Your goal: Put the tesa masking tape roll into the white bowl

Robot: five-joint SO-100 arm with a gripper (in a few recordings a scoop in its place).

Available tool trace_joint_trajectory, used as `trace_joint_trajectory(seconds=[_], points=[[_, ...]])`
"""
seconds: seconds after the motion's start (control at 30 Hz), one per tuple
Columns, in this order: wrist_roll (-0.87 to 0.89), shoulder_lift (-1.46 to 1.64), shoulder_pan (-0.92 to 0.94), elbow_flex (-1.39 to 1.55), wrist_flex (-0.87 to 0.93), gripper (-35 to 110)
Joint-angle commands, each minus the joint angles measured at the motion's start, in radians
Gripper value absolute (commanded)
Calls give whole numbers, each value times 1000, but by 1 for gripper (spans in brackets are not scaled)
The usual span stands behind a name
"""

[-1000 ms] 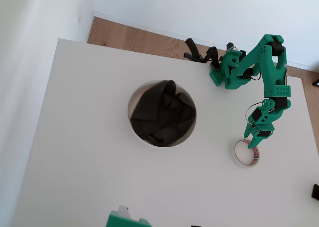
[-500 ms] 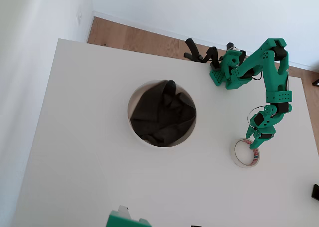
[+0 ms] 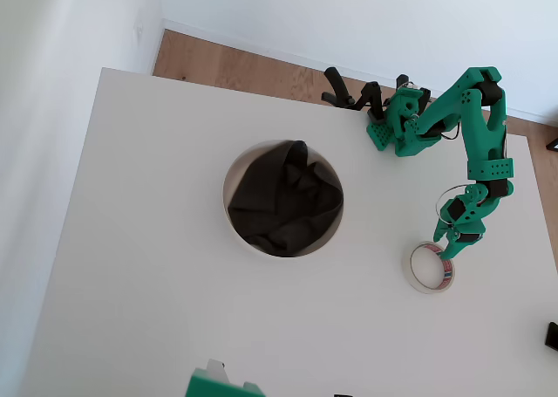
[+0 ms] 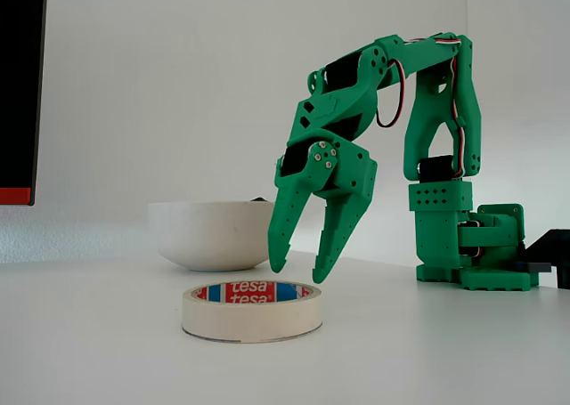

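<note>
We are in the reaching step: our green gripper (image 4: 298, 270) hangs spread just above the tesa masking tape roll (image 4: 252, 310), lying flat well apart from the white bowl (image 4: 211, 234), and must descend to pinch its rim.

Tape roll lying flat on the bench, bowl standing apart from it.

The tesa masking tape roll (image 4: 252, 311) is a low cream-white ring with a red and blue printed core, its hole facing up; in the overhead view it (image 3: 432, 267) lies near the bench's right side. The white bowl (image 3: 236, 175) is round and far wider, upright near the middle, with crumpled dark charcoal cloth inside, well apart to the roll's left.
</note>
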Motion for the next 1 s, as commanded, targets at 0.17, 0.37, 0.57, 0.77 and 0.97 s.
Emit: trace_joint_trajectory(seconds=[0.17, 0.37, 0.57, 0.77, 0.97], points=[[35, -11, -49, -60, -11, 16], [46, -41, -69, -63, -20, 14], [60, -44, -114, -63, -12, 12], [74, -49, -163, -67, 8, 11], [86, -103, -189, -118, 64, 8]])
